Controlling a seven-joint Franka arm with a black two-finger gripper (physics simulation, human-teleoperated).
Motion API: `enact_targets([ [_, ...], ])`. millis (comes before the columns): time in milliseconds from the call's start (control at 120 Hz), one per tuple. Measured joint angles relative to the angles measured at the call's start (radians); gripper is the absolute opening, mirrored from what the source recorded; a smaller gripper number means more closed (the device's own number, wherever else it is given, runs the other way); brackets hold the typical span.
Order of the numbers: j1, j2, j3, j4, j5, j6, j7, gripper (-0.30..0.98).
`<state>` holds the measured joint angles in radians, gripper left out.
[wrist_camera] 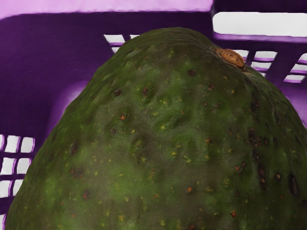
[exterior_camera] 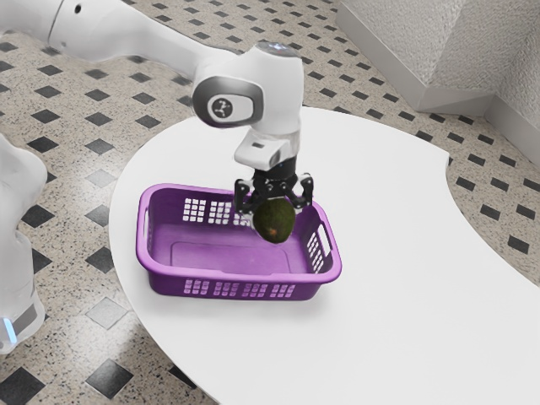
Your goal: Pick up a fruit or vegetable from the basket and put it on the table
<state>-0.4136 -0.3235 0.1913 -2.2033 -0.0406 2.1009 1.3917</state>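
1. Gripping the avocado (exterior_camera: 274, 226) from both sides, the gripper (exterior_camera: 275, 208) has its jaws parted by the fruit's width.
2. In the exterior view, the avocado hangs at six o'clock below the hand — over the purple basket's (exterior_camera: 245, 276) floor.
3. White table (exterior_camera: 405, 278) spreads toward four o'clock.

The dark green, speckled avocado (exterior_camera: 274, 221), brown at its stem end, is gripped between the fingers of the claw (exterior_camera: 274, 207). Beneath the claw, the purple, grid-holed basket (exterior_camera: 228, 273) stands upright on the white, curved-edged table (exterior_camera: 405, 253).
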Motion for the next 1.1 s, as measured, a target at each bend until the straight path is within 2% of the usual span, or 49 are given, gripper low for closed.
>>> enact_targets([
  [133, -0.005, 0.083, -0.033, 0.181, 0.02, -0.018, -0.001, 0.41],
  [300, -0.008, 0.329, -0.107, 0.451, 0.036, -0.026, -0.001, 0.42],
  [525, -0.006, 0.599, -0.161, 0.683, 0.039, -0.026, -0.001, 0.41],
  [758, 0.004, 0.733, -0.168, 0.819, 0.038, -0.021, 0.0, 0.4],
  [892, 0.007, 0.757, -0.168, 0.843, 0.039, -0.012, 0.0, 0.4],
  [975, 0.01, 0.757, -0.18, 0.846, 0.037, -0.007, 0.0, 0.55],
  [1100, 0.013, 0.754, -0.192, 0.845, 0.035, -0.004, -0.004, 0.63],
])
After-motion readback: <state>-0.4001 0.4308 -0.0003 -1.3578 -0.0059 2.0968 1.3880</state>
